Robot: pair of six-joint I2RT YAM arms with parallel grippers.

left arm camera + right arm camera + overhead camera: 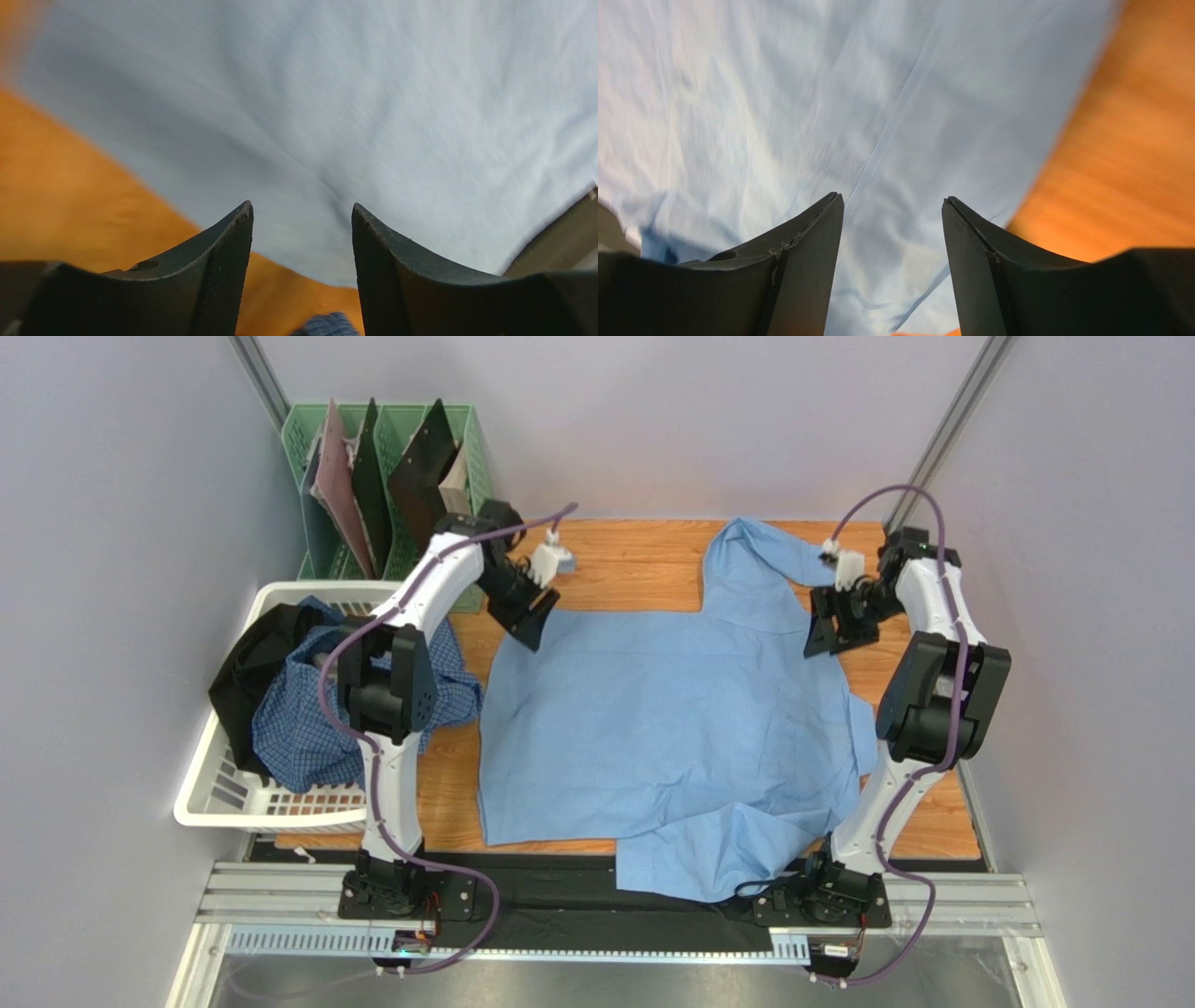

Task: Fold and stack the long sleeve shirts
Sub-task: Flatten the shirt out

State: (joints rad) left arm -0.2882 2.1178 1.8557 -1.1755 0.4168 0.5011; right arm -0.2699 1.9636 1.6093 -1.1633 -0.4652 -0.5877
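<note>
Left pincer [301, 210] stands partly open with nothing between its fingers, poised over the far left edge of the blue shirt [659, 714], where cloth meets tabletop [631, 567]. Right pincer [891, 203] is parted about as wide, also empty, above the shirt's far right side. Blue shirt lies spread across the tabletop. Checked shirt [316, 714] sits bundled in the white basket [211, 805] at the left.

One blue shirt [659, 714], one checked shirt [302, 721], one basket [222, 801].

light blue shirt [659, 728]: soft matt cloth | table [631, 567]: smooth wood | basket [211, 798]: white plastic
</note>
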